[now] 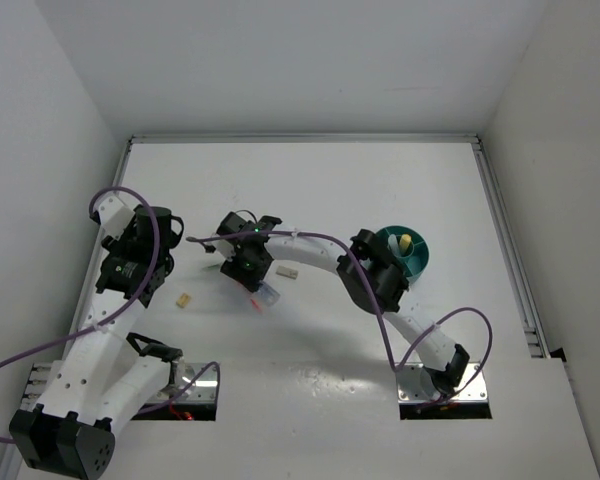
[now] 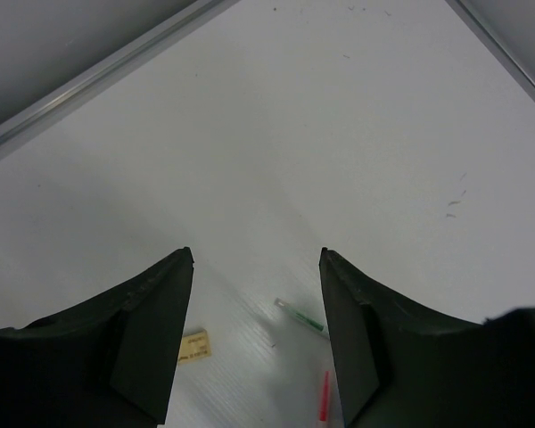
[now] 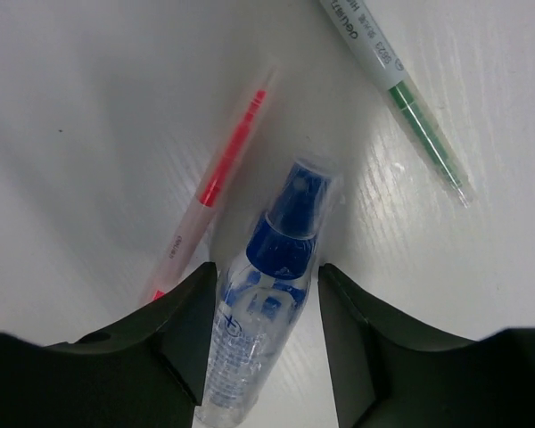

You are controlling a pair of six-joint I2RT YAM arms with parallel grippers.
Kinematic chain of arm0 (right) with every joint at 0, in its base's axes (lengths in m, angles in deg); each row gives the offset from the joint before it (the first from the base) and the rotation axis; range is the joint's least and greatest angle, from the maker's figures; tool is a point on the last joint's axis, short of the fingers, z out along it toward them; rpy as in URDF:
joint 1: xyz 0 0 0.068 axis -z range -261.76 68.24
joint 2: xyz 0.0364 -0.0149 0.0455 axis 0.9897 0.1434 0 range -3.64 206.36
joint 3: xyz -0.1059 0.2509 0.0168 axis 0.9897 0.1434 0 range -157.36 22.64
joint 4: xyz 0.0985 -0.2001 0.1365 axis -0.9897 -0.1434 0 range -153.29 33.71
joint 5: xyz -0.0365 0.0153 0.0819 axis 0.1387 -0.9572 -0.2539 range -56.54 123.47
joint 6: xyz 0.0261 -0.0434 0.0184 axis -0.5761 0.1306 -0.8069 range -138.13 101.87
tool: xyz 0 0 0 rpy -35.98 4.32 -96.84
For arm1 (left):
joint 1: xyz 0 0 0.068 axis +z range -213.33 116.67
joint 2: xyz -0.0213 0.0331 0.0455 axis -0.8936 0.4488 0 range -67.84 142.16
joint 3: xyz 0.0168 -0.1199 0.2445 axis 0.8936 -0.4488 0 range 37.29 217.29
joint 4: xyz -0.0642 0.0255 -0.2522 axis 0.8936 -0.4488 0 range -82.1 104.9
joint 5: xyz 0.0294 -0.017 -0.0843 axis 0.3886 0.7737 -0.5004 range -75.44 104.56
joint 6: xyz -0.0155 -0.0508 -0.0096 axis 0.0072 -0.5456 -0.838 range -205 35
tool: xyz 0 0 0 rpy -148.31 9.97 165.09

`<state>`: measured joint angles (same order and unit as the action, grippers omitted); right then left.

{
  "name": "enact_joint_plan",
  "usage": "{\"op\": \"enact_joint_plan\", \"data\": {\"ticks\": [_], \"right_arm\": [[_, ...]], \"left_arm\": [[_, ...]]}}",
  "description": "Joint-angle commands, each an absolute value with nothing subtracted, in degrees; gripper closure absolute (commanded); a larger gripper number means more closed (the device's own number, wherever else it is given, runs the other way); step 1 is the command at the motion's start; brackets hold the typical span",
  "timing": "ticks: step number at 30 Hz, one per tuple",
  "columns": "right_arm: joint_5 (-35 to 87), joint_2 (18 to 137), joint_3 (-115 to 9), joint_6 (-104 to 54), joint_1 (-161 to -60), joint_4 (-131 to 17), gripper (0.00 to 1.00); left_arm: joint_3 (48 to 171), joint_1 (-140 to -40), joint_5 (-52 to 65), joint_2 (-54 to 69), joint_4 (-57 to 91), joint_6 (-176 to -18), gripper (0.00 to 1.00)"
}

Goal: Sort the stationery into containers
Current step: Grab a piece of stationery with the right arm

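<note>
Left gripper (image 2: 255,254) spread, empty. Right gripper (image 3: 267,267) astride one clear-blue tube (image 3: 281,241); clamped or not, cannot tell. Alongside: one red pen (image 3: 218,174), one green pen (image 3: 419,120).

Teal tub (image 1: 421,262): bench (image 1: 330,190) right, yellow item (image 1: 405,242) inside | right end effector (image 1: 253,281): over clear-blue tube (image 1: 268,295) | tiny yellow piece (image 1: 183,300): left, apart

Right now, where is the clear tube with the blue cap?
The clear blue-capped tube lies between the right gripper's fingers in the right wrist view, a thin red pen just left of it, a green pen farther right.
</note>
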<state>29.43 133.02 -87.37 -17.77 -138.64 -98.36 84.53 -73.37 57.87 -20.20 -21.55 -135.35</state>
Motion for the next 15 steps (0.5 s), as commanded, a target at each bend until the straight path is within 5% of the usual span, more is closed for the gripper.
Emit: {"op": "enact_joint_plan", "data": {"ticks": [1,6,10,15], "right_arm": [[31.4,133.7,-89.3,-18.7,-139.1,-97.5,0.51],[32.7,134.9,-89.9,-18.7,-139.1,-98.1,0.66],[32.7,133.6,-89.9,-18.0,-138.5,-99.2,0.99],[45.1,120.4,-85.7,-14.1,-137.8,-94.9,1.00]], "left_arm": [[84.8,-72.9,58.2,-20.8,-20.4,-136.1,0.37],[84.8,-72.9,57.6,-20.8,-20.4,-136.1,0.42],[84.8,-72.9,56.0,-20.8,-19.0,-134.3,0.49],[83.3,-72.9,43.7,-20.3,-11.8,-125.5,0.57]]}}
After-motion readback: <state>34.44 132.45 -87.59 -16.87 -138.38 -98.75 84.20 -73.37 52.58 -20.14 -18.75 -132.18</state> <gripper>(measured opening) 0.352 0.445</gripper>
